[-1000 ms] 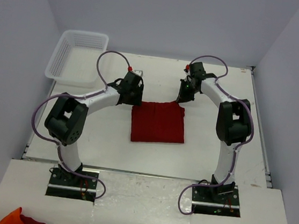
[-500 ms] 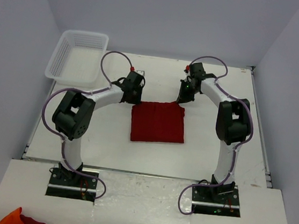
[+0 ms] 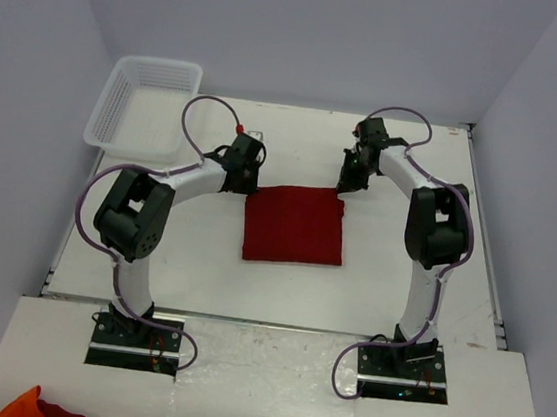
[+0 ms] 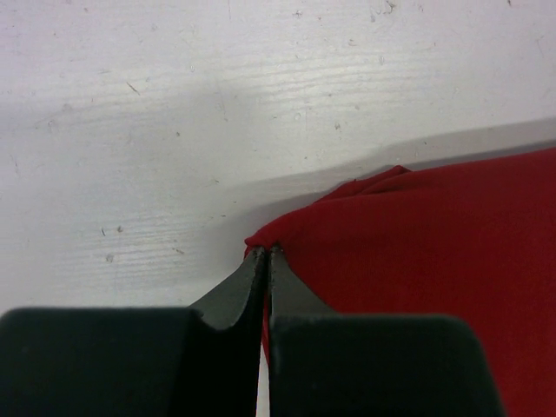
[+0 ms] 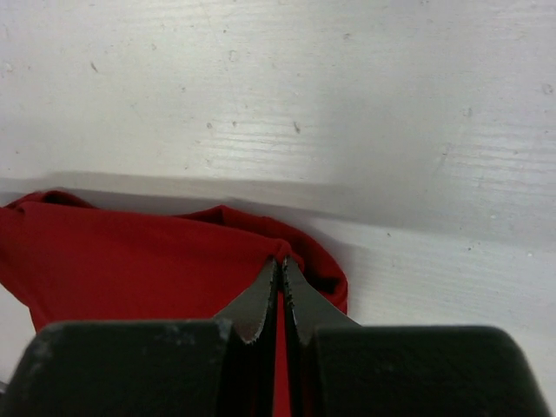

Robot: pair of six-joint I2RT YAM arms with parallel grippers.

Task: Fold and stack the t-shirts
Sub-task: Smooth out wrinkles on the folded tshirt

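The dark red t-shirt [image 3: 294,225] lies on the counter [image 3: 201,270] already folded to a square, my left fingers [image 4: 263,257] and right fingers [image 5: 276,268] closed on its far corners, so I judge perhaps one fold and the stacking remain

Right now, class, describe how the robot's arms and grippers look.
The left arm and right arm are white links with bulky black joints; a lilac cable loops along each. Left gripper and right gripper are black, fingers tapering to points.
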